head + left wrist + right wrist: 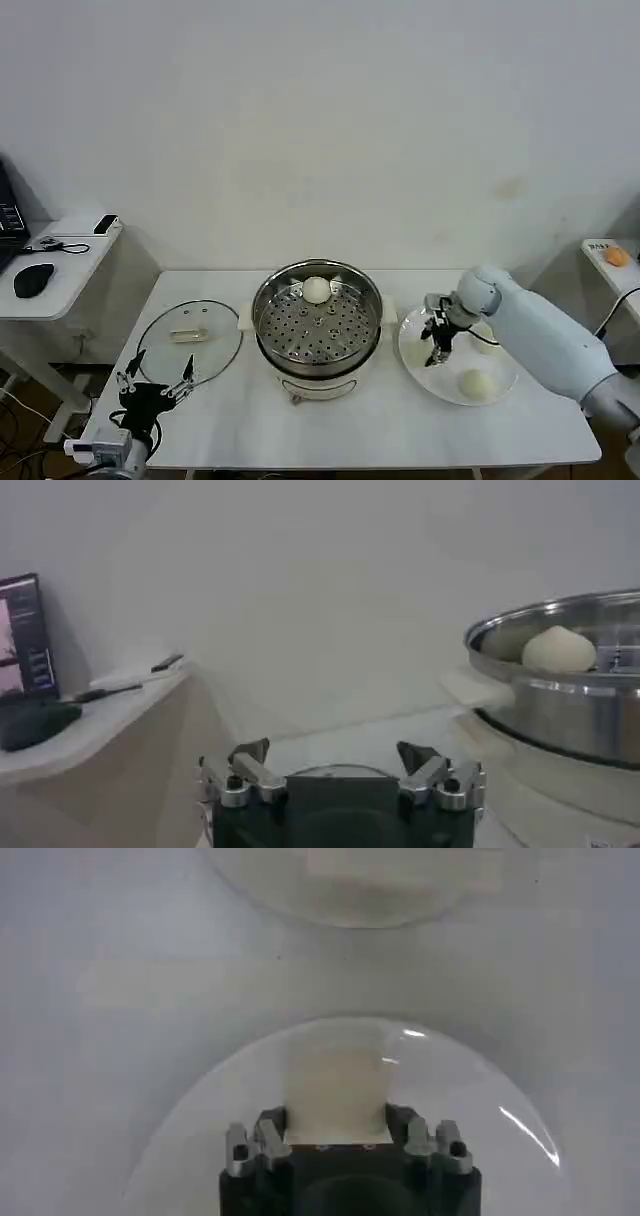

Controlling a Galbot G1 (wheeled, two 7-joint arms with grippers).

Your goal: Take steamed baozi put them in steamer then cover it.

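The steamer (317, 330) stands at the table's middle with one steamed baozi (316, 290) on its perforated tray, toward the back. In the left wrist view the steamer (570, 705) and that baozi (558, 648) show off to one side. My right gripper (437, 352) hangs over the white plate (408, 350) to the steamer's right. It is shut on a baozi (335, 1088), pressed between both fingers just above the plate (190, 1118). Another baozi (477, 383) lies on the plate's near side, and one more (487, 338) sits partly behind my wrist. My left gripper (152, 385) (335, 760) rests open at the front left.
The glass lid (190, 340) lies flat on the table left of the steamer, just beyond my left gripper. A side desk with a mouse (33, 280) stands at the far left. At the far right a shelf carries an orange object (617, 256).
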